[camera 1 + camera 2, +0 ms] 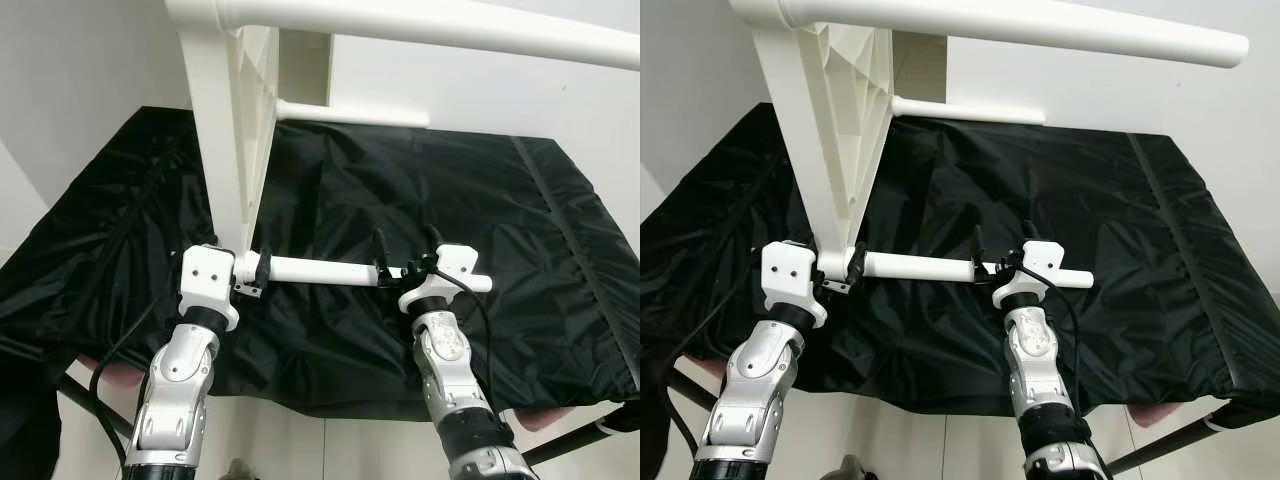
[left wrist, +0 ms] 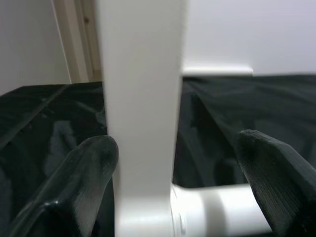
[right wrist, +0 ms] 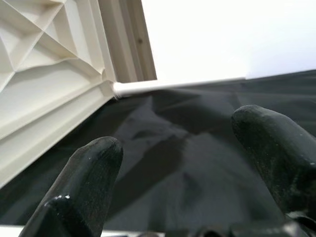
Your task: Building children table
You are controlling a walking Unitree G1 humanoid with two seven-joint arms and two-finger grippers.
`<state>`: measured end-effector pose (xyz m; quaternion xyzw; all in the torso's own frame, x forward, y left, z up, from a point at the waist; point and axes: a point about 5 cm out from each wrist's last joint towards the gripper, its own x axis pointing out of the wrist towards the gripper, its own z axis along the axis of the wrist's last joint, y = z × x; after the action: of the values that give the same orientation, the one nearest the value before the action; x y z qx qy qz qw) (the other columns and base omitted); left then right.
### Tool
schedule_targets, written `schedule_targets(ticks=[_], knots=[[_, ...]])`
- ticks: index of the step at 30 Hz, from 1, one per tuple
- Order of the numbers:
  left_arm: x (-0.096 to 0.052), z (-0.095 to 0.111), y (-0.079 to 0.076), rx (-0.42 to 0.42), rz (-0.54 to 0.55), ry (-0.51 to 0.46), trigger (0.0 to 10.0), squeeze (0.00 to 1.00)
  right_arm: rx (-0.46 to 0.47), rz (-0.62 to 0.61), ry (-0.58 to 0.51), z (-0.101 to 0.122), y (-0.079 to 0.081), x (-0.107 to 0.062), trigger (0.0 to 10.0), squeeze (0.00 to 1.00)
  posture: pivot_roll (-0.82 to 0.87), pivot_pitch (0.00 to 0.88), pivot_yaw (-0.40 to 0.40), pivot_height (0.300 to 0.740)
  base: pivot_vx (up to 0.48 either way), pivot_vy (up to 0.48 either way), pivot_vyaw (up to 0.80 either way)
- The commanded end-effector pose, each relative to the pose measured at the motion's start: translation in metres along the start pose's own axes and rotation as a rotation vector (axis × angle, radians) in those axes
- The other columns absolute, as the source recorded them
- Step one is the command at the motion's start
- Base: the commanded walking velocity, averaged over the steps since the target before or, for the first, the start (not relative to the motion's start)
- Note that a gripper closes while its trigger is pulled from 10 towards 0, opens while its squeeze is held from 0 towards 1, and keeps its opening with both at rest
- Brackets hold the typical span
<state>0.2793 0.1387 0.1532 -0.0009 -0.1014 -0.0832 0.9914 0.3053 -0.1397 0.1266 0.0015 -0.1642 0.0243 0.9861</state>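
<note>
Head stereo pair looks forward and down from above the near edge of the black-covered surface [image 1: 480, 200]; both eyes share it and the white table frame [image 1: 830, 150]. Each wrist camera looks along its own fingers, close to that frame.

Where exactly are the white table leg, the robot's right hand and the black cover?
white table leg [image 1: 320, 270]: left eye view, mid-tube.
right hand [image 1: 405, 258]: left eye view, between its fingertips.
black cover [image 1: 480, 200]: left eye view, bare fabric.

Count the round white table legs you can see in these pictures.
3. One round white plastic leg lies nearest, between the left gripper and the right gripper. A second points right along the far edge of the black cloth. A third crosses the top. A fourth may be hidden.
</note>
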Motion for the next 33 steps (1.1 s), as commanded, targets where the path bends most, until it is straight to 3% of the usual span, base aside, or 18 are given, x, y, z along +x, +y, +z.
schedule_targets(ticks=[1, 11, 23, 33], knots=[[0.001, -0.002, 0.005, -0.031, 0.086, 0.013, 10.0, 0.0, 0.003, -0.016, 0.006, 0.001, -0.002, -0.001, 10.0, 0.0, 0.01, 0.06, -0.028, 0.74, 0.0, 0.0, 0.0], [-0.011, 0.001, 0.013, 0.028, 0.129, -0.014, 10.0, 0.0, 0.0, -0.053, 0.042, 0.008, -0.002, 0.001, 10.0, 0.0, -0.02, 0.021, -0.003, 0.74, 0.0, 0.0, 0.0], [-0.026, -0.007, 0.013, 0.002, 0.099, 0.003, 10.0, 0.0, -0.009, -0.047, 0.134, -0.006, -0.008, -0.011, 10.0, 0.0, -0.02, 0.018, -0.007, 0.74, 0.0, 0.0, 0.0], [-0.032, -0.006, 0.01, 0.005, 0.083, 0.009, 10.0, 0.0, 0.023, 0.05, 0.126, -0.001, 0.006, -0.012, 10.0, 0.0, -0.01, 0.016, -0.016, 0.74, 0.0, 0.0, 0.0]])
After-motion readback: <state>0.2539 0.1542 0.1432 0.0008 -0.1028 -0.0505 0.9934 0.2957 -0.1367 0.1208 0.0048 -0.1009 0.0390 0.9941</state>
